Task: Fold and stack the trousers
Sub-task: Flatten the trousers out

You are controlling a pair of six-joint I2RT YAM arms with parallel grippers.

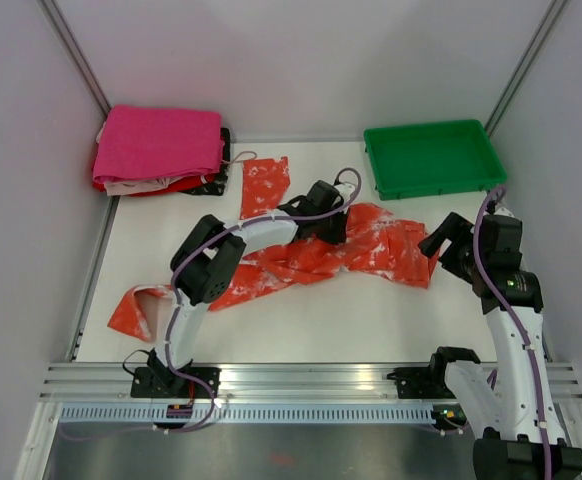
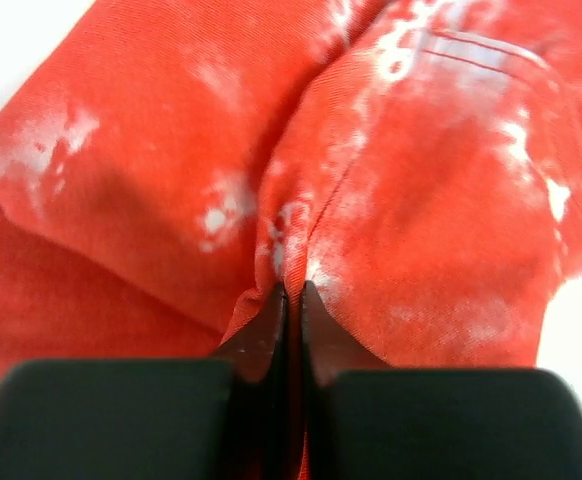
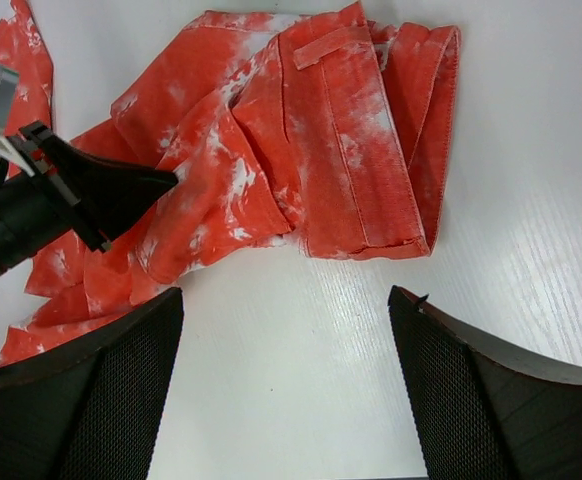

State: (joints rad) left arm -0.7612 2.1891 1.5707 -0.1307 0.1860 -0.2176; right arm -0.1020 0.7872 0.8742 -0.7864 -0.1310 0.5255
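Observation:
Orange-and-white tie-dyed trousers (image 1: 371,245) lie crumpled across the middle of the table, one leg trailing to the front left. My left gripper (image 1: 323,222) is shut on a fold of the trousers (image 2: 391,180) near their middle; its fingertips (image 2: 271,315) pinch the cloth. My right gripper (image 1: 441,245) is open and empty just right of the waistband end (image 3: 371,150), above bare table. The left gripper also shows in the right wrist view (image 3: 121,190). A stack of folded garments, pink on top (image 1: 161,145), lies at the back left.
A green tray (image 1: 431,157) stands at the back right. The trousers' other leg lies beside the pink stack. White walls close in the table on the left, back and right. A metal rail (image 1: 311,380) runs along the near edge.

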